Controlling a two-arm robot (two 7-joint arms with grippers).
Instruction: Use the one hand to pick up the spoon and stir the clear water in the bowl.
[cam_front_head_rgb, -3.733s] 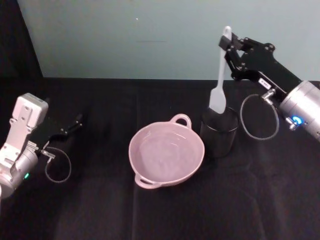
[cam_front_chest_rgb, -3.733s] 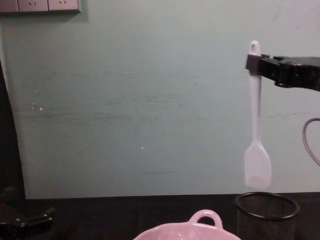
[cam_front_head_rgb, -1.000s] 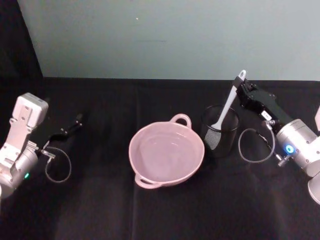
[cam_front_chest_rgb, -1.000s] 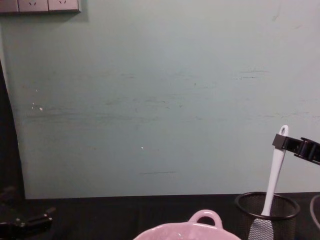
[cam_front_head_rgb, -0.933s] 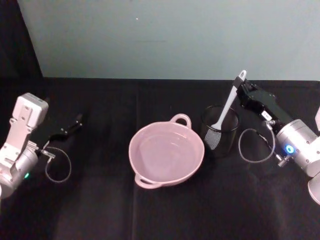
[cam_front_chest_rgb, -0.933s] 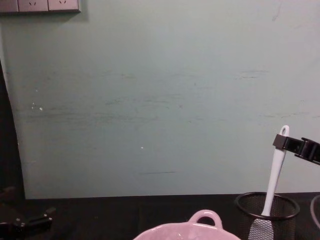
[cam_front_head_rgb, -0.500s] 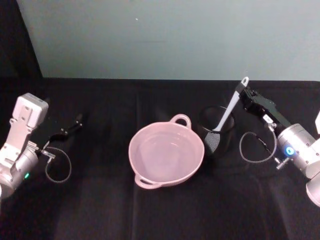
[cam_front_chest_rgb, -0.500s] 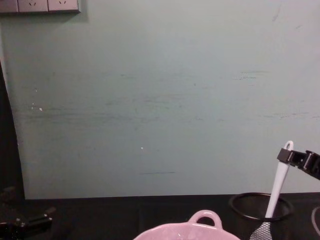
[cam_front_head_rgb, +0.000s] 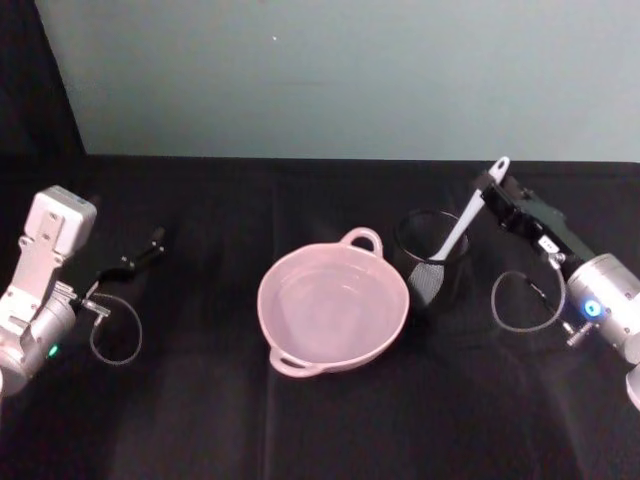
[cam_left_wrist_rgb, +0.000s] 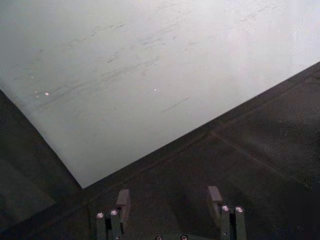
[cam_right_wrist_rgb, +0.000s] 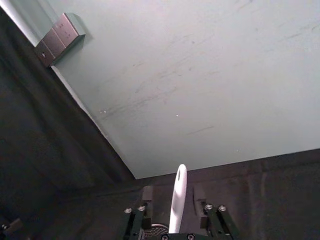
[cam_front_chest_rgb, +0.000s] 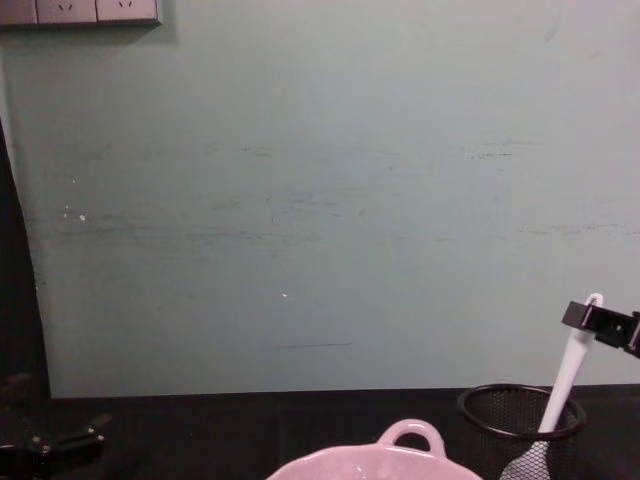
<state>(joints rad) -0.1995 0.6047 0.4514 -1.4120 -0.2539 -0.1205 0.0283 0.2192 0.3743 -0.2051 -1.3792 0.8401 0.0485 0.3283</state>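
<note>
Fingers of the right gripper (cam_front_head_rgb: 493, 190) are flanking the spoon (cam_front_head_rgb: 460, 227) near its handle end, and in the right wrist view I'm seeing a sliver of gap on each side of the handle, so I'm judging the pinch to be loosening or already let go. Over the last few seconds I've brought the spoon down from high above the table, and its blade is now sitting deep in the black mesh cup (cam_front_head_rgb: 432, 262), the handle leaning out toward my right arm more than half a second ago. The cup looks nudged slightly too. That reads to me as putting the spoon away, not heading for a stir. The pink bowl (cam_front_head_rgb: 333, 307) is sitting just beside the cup. My left gripper (cam_front_head_rgb: 130, 262) is resting parked at far left, fingers spread.
</note>
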